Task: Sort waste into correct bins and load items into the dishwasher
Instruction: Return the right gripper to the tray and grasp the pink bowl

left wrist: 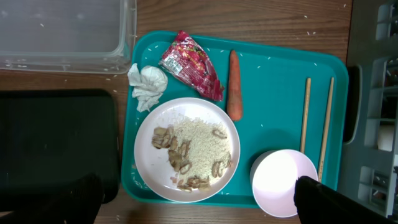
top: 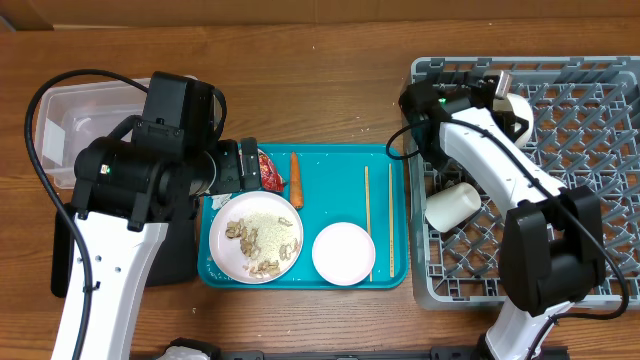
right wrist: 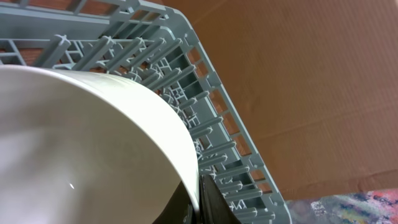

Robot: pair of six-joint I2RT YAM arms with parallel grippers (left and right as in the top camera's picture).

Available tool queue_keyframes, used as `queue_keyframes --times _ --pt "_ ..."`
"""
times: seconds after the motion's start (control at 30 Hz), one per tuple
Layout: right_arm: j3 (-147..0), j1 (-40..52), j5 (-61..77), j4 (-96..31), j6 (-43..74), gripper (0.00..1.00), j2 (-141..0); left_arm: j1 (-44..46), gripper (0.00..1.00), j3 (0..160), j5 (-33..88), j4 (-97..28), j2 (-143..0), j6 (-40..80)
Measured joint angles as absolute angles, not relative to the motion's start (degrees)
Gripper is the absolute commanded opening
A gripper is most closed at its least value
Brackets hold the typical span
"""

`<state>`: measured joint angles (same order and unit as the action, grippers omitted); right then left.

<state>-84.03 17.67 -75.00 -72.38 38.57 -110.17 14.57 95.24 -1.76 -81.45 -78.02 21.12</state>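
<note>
**Left arm.** The left gripper [left wrist: 198, 186] has its fingers spread wide and holds nothing. It hangs above the plate [left wrist: 144, 174].

**Teal tray [left wrist: 280, 81].**
- The plate carries rice [left wrist: 196, 140] and beige scraps [left wrist: 180, 158].
- 1 tissue [left wrist: 148, 86] lies just beside the plate's rim.
- 1 red wrapper [left wrist: 189, 65] lies next to the tissue.
- 1 carrot [left wrist: 234, 84] lies beside the wrapper, with 1 end at the plate's rim.
- 1 small bowl [left wrist: 283, 190] stands upright.
- 2 chopsticks [left wrist: 305, 115] lie parallel beside the small bowl.

**Bins.** The clear tub [left wrist: 62, 31] and the black tray [left wrist: 56, 137] sit to the left of the teal tray.

**Right arm.** The right gripper [right wrist: 196, 200] is clamped on the rim of a white bowl [right wrist: 81, 149]. It is at the far left corner of the dish rack [top: 580, 130].

**Rack.** 1 cup [top: 452, 205] lies on its side in the rack's left part.
</note>
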Motion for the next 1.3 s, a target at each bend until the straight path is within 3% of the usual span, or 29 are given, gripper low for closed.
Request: queue_keyframes --times 0.43,0.53,0.67,0.73,0.87,0.97,1.3 --pt "-83.99 18.0 -74.04 -71.35 38.54 0.05 -110.17 14.57 1.0 95.24 -1.76 -81.45 -78.02 21.15" --pt "-83.99 19.09 -74.3 -72.1 38.57 0.1 -110.17 14.57 1.0 95.24 -1.76 -81.45 -78.02 21.12" --pt "-83.96 22.59 -73.84 -72.82 38.48 0.09 -110.21 14.57 1.0 95.24 -1.76 -81.45 -78.02 21.12" --pt "-83.96 23.73 -74.35 -73.08 38.3 0.19 -110.24 14.57 1.0 95.24 -1.76 -81.45 -78.02 21.12" --pt "-83.96 24.91 -72.95 -77.34 38.81 0.57 -110.21 14.57 1.0 95.24 -1.76 -81.47 -78.02 21.12" --pt "-84.03 27.14 -71.53 -82.5 41.12 0.68 -110.21 14.59 1.0 95.24 -1.76 -81.47 -78.02 21.12" --pt "-90.94 34.2 -54.37 -83.55 40.42 0.74 -106.78 14.57 1.0 95.24 -1.76 -81.45 -78.02 21.12"
